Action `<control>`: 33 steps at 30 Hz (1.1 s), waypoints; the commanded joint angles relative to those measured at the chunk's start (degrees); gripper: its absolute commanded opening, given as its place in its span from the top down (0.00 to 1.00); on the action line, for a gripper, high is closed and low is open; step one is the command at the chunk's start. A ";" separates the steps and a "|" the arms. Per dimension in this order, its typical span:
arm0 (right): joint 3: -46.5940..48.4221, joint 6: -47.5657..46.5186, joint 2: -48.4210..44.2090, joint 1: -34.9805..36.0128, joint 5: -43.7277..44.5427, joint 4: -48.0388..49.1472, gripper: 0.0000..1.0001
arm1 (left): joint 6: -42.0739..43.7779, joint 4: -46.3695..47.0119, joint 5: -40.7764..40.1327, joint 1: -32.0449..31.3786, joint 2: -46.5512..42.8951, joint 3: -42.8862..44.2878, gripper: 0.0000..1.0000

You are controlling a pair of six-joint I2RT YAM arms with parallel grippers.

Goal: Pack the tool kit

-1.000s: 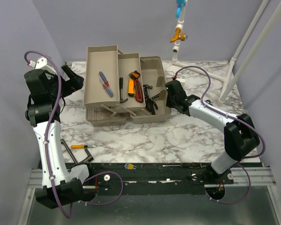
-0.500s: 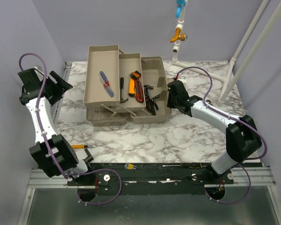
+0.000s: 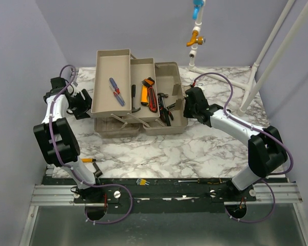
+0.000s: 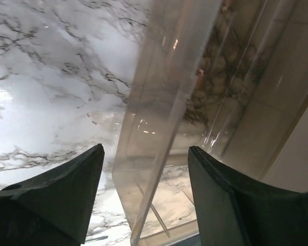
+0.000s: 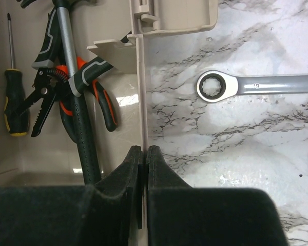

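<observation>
The marble surface (image 3: 205,148) has a black rail (image 3: 185,184) along its near edge. Toward the far side stands an open beige box (image 3: 169,77), its two trays swung out to the left in steps: a left tray (image 3: 113,64) and a middle tray (image 3: 142,66).

The right hand (image 5: 145,154) is closed on the box's right wall, with the thin beige edge pinched between its pads. The left hand (image 3: 84,105) sits at the box's left side. Its fingers (image 4: 66,189) stand apart with a beige wall between them and a gap on either side, so it grips nothing.

A hammer (image 5: 84,138) lies in the bottom compartment, just inside the pinched wall. A wrench (image 5: 256,84) lies outside on the surface, near that wall but apart from it, ring end toward the box. Orange-handled pliers (image 5: 103,110) lie under the hammer's shaft. An orange knife (image 3: 146,92) rests in the middle tray and a blue screwdriver (image 3: 115,91) in the left one. A black screwdriver (image 5: 13,97) lies left of the pliers; which compartment, I cannot tell. A yellow screwdriver (image 3: 86,160) lies at the surface's near left, beside the left arm. Hex keys (image 3: 142,181) sit on the rail.
</observation>
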 commanded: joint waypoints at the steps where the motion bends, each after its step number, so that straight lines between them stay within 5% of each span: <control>1: -0.60 0.93 -0.82 0.38 -5.86 -0.43 0.99 | 3.36 -2.20 -1.46 -2.38 0.36 1.84 0.36; 8: -1.23 0.95 -1.86 0.37 -7.33 -0.28 0.99 | 4.28 -3.34 -7.63 -3.72 0.90 2.03 0.70; 17: -0.48 0.87 -1.48 0.37 -8.95 0.24 0.99 | 8.29 -3.44 -8.52 -7.37 1.32 2.58 1.00; 33: -0.73 3.23 -0.09 0.38 -13.42 2.37 0.99 | 6.71 2.03 -26.66 -11.59 -15.91 -0.35 1.00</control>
